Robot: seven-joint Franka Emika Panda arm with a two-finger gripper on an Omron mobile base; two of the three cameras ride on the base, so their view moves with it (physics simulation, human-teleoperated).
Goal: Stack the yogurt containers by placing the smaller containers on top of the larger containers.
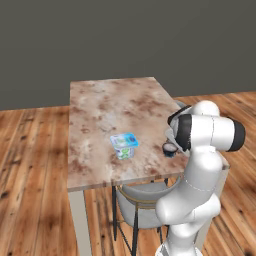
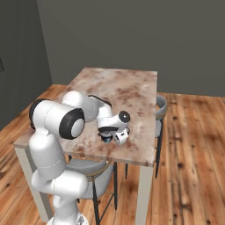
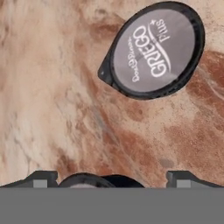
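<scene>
On the marbled brown counter [image 1: 100,115] sits a squarish white yogurt tub [image 1: 124,145] with a light-blue lid and blue-green markings, near the counter's front edge and well clear of the other things. Off to its right in the left base view, a small dark round cup [image 1: 170,148] with a pale top stands close to the counter's right edge, partly hidden behind the white arm.

From the right base view, the arm bends low over the counter, and the pincer [image 2: 108,134] hangs right over a dark cup [image 2: 107,137] near the front edge, with a small white block of the hand just beside it.

Seen from the hand, a round dark cup with a grey lid [image 3: 154,50] lettered "GRIEGO" lies toward the upper right on bare counter. At the bottom, the two dark fingertips [image 3: 40,178] stand wide apart, and the rim of a second dark cup [image 3: 101,181] shows between them. The pincer is spread wide and grips nothing that can be made out; whether the tips touch that cup cannot be told.

Grey stools [image 1: 140,202] stand under the counter on the wooden floor [image 1: 30,165].
</scene>
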